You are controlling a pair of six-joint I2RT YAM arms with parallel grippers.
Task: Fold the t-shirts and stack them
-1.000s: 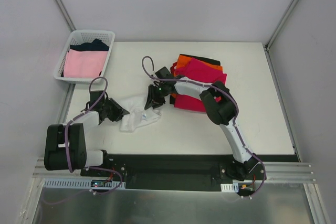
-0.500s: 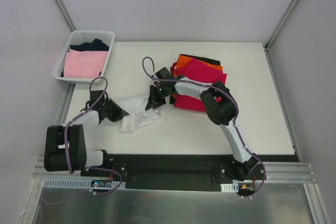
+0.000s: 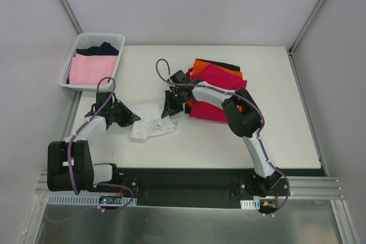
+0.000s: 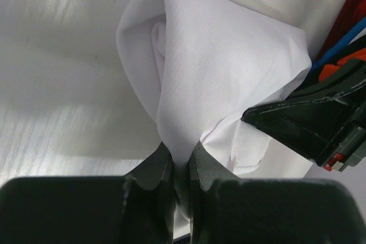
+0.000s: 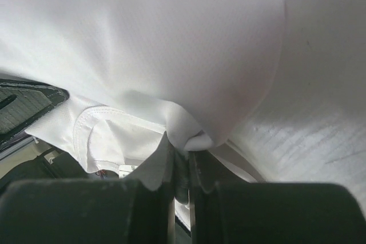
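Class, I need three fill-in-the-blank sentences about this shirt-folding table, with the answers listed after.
The left gripper and right gripper both pinch the t-shirt coloured ___. The top shirt in the basket is ___. The folded stack lies to the ___ of the basket. Missing words: white; pink; right.

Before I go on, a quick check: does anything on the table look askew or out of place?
Only the white shirt: it lies crumpled, pinched by the left gripper and right gripper. The folded pile is slightly fanned.

The table (image 3: 274,118) bears a crumpled white t-shirt (image 3: 150,128) and a shirt stack (image 3: 220,78).
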